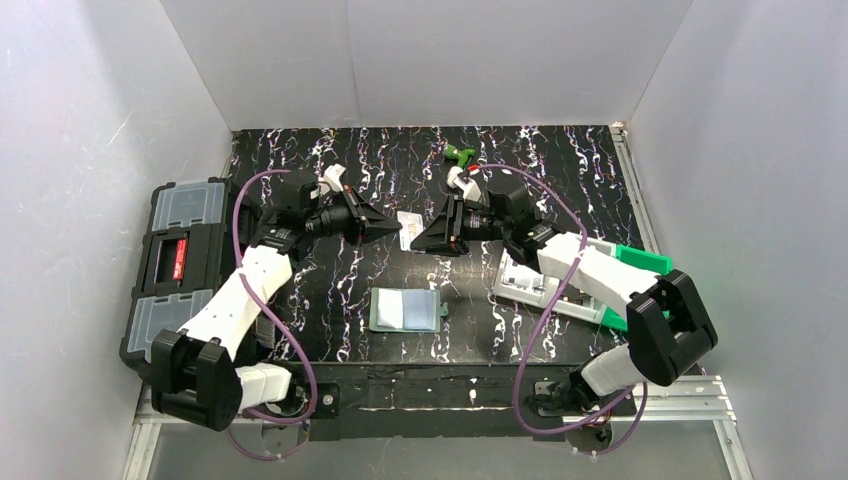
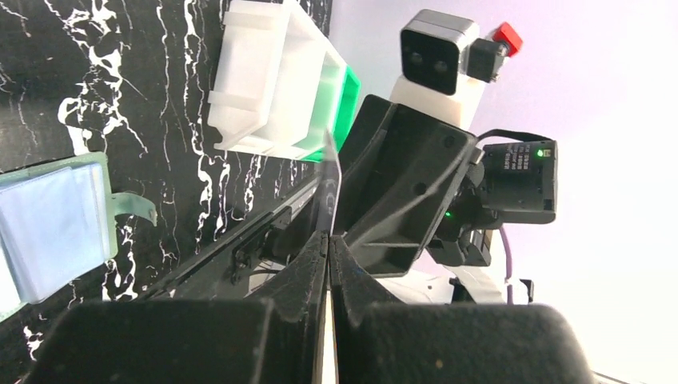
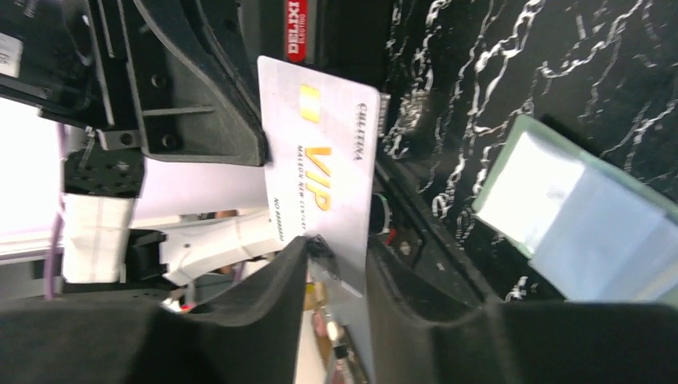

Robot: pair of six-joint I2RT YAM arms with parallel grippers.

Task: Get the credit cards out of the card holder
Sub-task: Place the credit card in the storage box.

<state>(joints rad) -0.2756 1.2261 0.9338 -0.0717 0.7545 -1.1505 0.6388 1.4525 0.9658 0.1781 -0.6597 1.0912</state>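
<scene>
A pale grey credit card [image 1: 410,228] with gold VIP lettering [image 3: 320,160] hangs in the air between the two grippers, above the middle of the table. My left gripper [image 1: 397,228] is shut on one end of it. In the left wrist view the card shows edge-on [image 2: 333,172], rising out of the pinched fingertips [image 2: 329,240]. My right gripper [image 1: 417,238] faces it from the other side. Its jaws stand part-way apart around the tilted card [image 3: 340,256], with one tip on the card's face and the card lying along the other finger. The grey-green card holder [image 1: 405,310] [image 2: 52,224] [image 3: 584,216] lies open and flat on the table below.
A big black toolbox [image 1: 175,260] stands at the left edge. A white tray [image 1: 535,285] [image 2: 264,80] sits on a green bin [image 1: 640,262] at the right, under my right arm. A small green object [image 1: 460,154] lies at the back.
</scene>
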